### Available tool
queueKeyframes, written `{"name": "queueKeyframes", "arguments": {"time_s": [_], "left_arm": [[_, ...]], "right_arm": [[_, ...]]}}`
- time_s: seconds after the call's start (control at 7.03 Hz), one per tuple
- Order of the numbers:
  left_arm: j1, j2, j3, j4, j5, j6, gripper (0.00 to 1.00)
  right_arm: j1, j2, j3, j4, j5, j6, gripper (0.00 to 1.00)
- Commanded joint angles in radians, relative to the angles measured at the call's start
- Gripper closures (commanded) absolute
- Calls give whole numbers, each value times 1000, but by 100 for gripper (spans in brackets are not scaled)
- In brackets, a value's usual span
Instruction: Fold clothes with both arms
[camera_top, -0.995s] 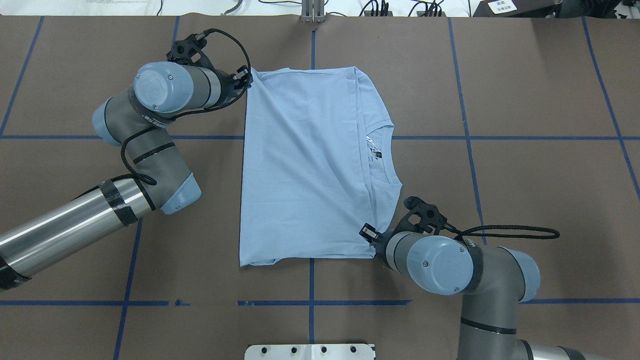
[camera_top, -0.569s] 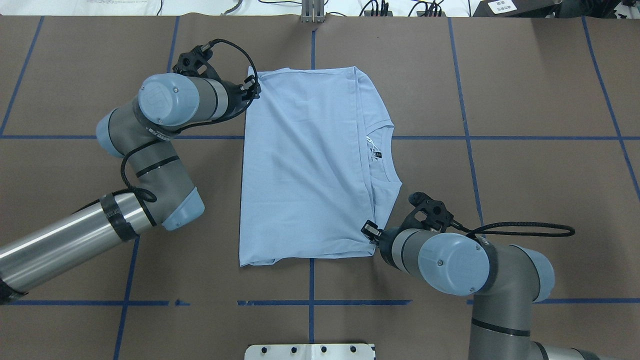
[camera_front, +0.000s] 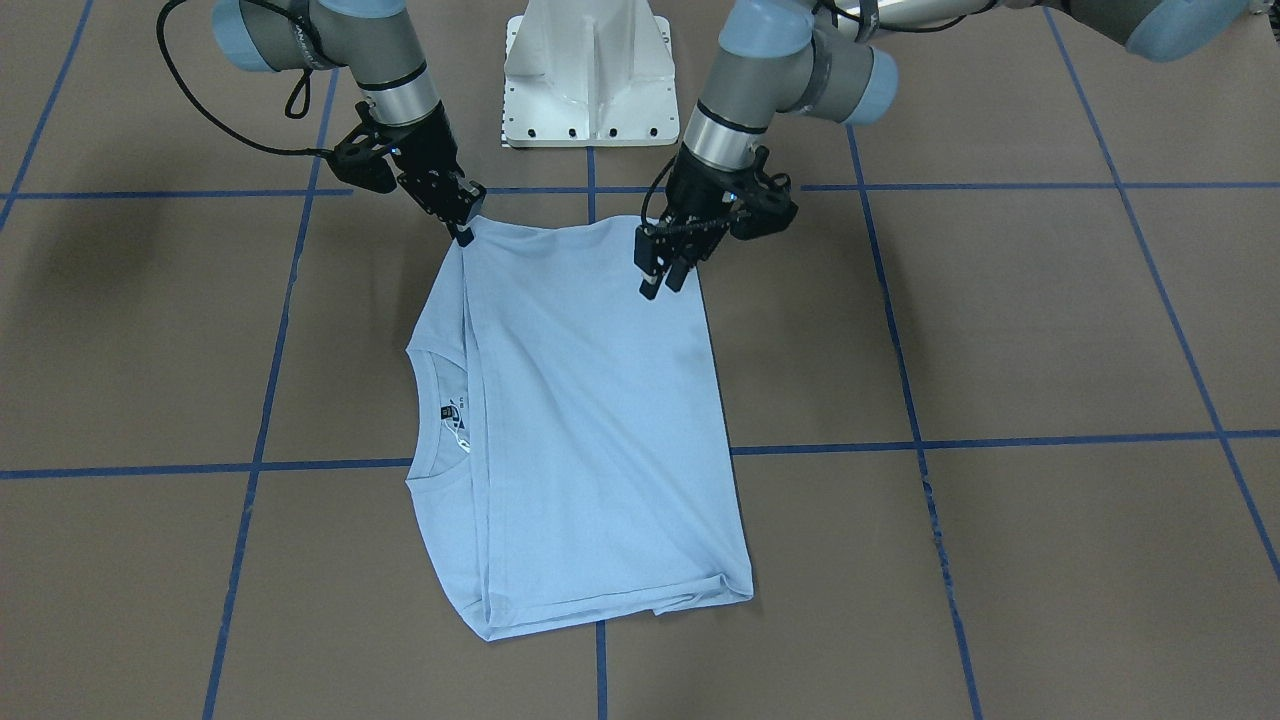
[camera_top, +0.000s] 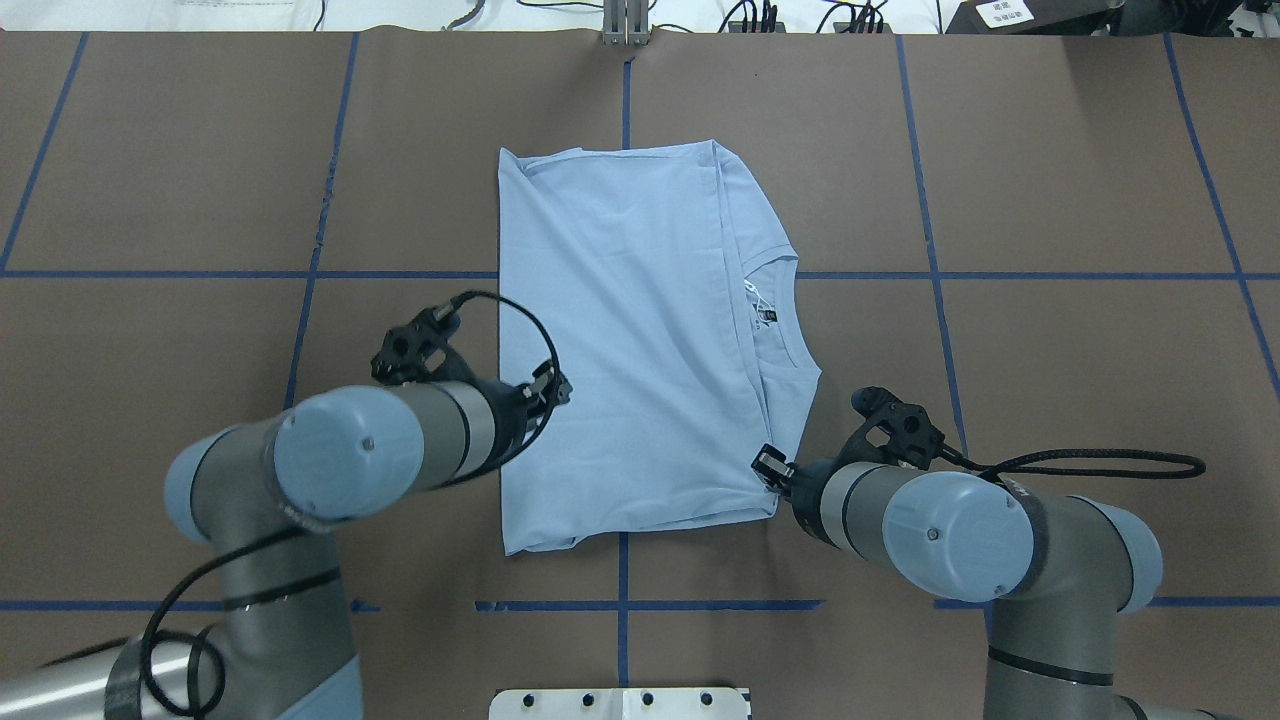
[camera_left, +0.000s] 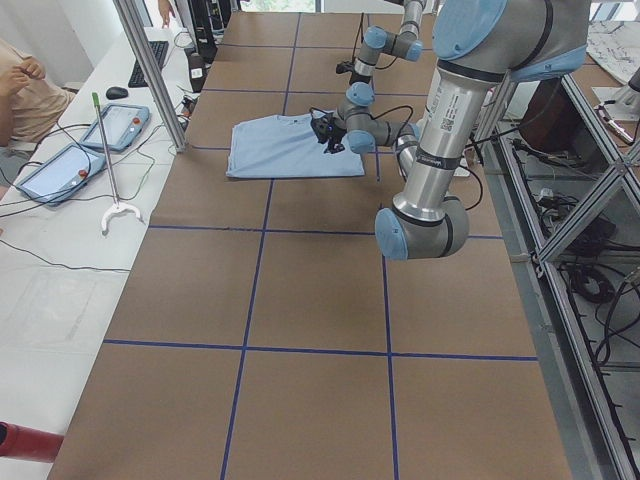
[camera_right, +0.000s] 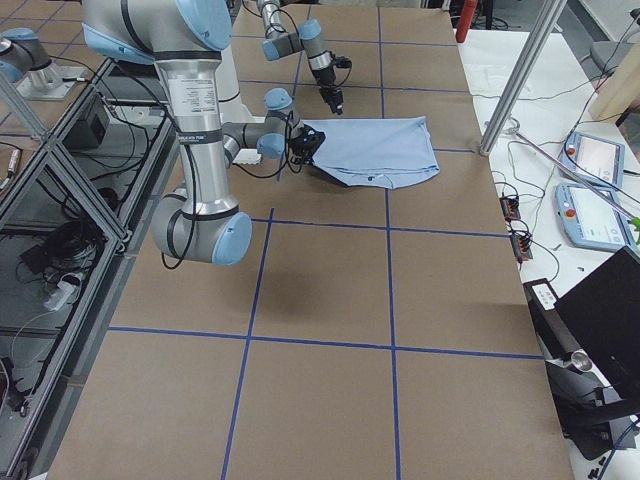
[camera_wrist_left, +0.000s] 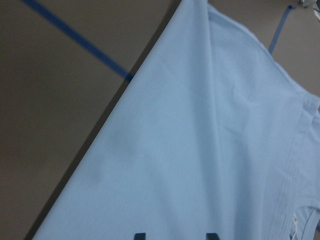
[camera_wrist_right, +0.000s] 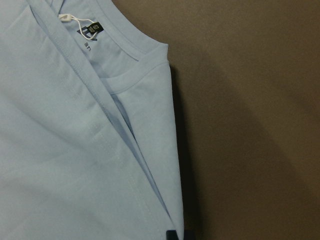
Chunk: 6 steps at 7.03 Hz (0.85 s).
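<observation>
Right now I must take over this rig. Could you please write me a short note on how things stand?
Left gripper: fingers open, hovering over the T-shirt near its edge on the robot's left, holding nothing.
Right gripper: shut on the T-shirt's near corner on the robot's right.
T-shirt: flat on the table, collar toward the robot's right.
Done: folded into a rectangle, sleeves tucked in.
Left to do: probably grip the other near corner, then fold it across.
</observation>
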Motion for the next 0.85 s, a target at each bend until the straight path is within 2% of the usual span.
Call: {"name": "queueKeyframes", "arguments": {"time_s": [0.0, 0.14, 0.71], "left_arm": [[102, 79, -50, 29, 40, -61, 46], [105, 105, -50, 29, 39, -64, 46], [140, 98, -30, 28, 36, -68, 47]], "right_arm": [[0, -3, 5, 0, 1, 0, 100], [0, -3, 7, 2, 1, 0, 100], [-2, -3, 7, 2, 1, 0, 100]]}}
